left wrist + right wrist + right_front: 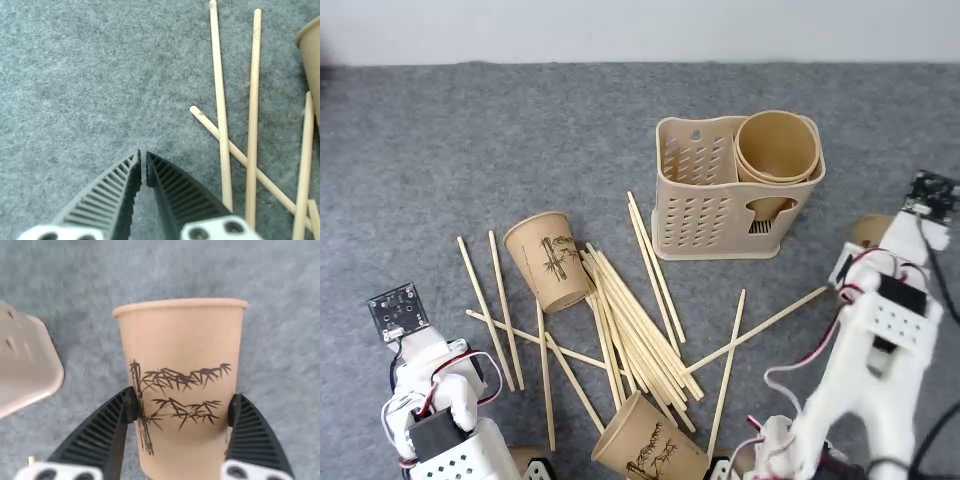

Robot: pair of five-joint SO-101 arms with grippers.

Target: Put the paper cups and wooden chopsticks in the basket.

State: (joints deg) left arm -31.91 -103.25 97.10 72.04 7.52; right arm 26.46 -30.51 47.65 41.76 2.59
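- The paper cup (180, 365) is between the jaws of the right gripper (182, 405), which pinches it across the lower body with the rim pointing away from the wrist. Gripping the wall rather than the rim probably keeps the thin paper from folding. I cannot tell whether the cup rests on the bench.
- The basket (705, 215) stands near this cup, toward the middle of the bench. One compartment already holds stacked cups (777, 145), so the held cup would likely nest there. That would leave the slotted compartment for sticks.
- Two loose cups (550, 262) lie on their sides among the chopsticks (635, 330), which are fanned and crossed in front of the basket.
- The left gripper (142, 165) has its jaws pressed together on nothing. It is above bare bench (75, 75) beside a few chopsticks and seems parked.
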